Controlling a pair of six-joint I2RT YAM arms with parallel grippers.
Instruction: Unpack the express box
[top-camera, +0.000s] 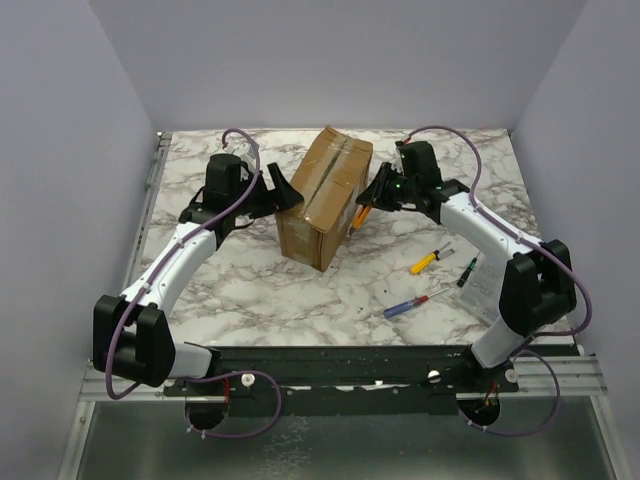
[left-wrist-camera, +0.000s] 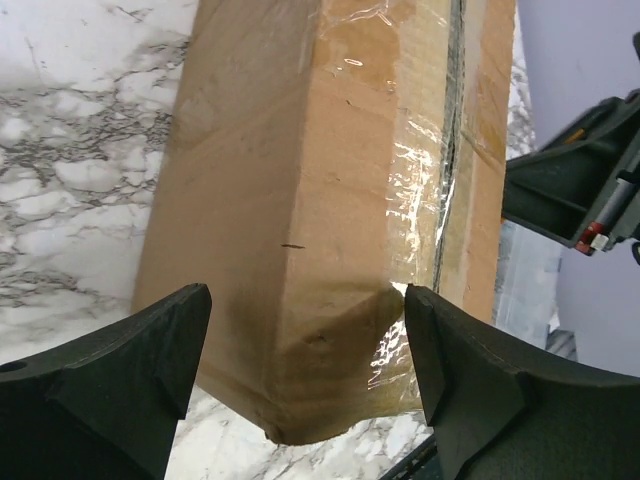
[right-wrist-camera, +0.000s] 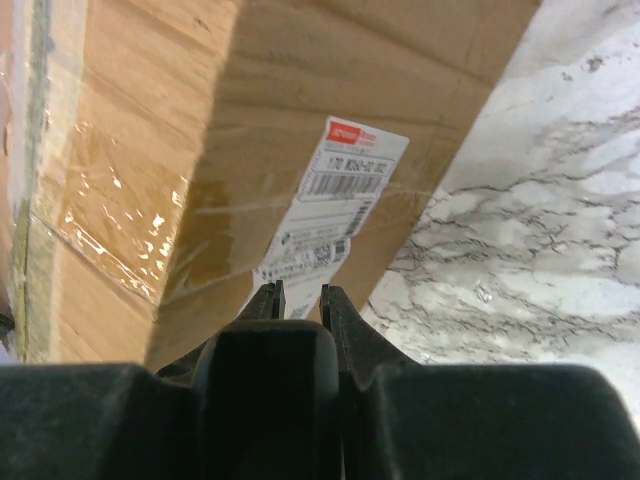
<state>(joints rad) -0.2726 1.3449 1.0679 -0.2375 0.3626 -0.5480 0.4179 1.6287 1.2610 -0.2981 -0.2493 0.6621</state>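
Finds a dark mounting rail (top-camera: 350, 365) at the near edge of the desk (top-camera: 250, 290), a smooth white slab veined in a grey marble pattern. Records three screwdrivers lying flat on the right half, well apart from the carton: a blue-handled one (top-camera: 404, 307) nearest, then a yellow-handled one (top-camera: 425, 262) and, near it, a dark green-marked one (top-camera: 467, 272).

Places the express box (top-camera: 325, 195) past mid-desk, resting on the marble surface, turned corner-on to the arms and set between the two hands. Notes brown cardboard, rectangular, with slightly crushed edges. Notes glossy clear tape (left-wrist-camera: 420, 170) wrinkled along the top seam and down the end. Notes a white barcoded label (right-wrist-camera: 335, 195) on the right-facing side.

Records the left hand (top-camera: 283, 190) spread wide at the box's left side, holding nothing, its black wedge-shaped fingers (left-wrist-camera: 130, 390) straddling one corner edge of the carton. Cannot confirm contact from the wrist view.

Records the right hand (top-camera: 368, 200) set narrow, with a slim gap between its thin fingers (right-wrist-camera: 335, 305) and the tips pointed at the label. Cannot tell whether they touch the cardboard. Notes an orange-handled object (top-camera: 359, 217) just below that hand, against the box's right side; cannot tell whether gripped.

Finds plain pale lavender walls (top-camera: 330, 60) farthest back, behind the desk.
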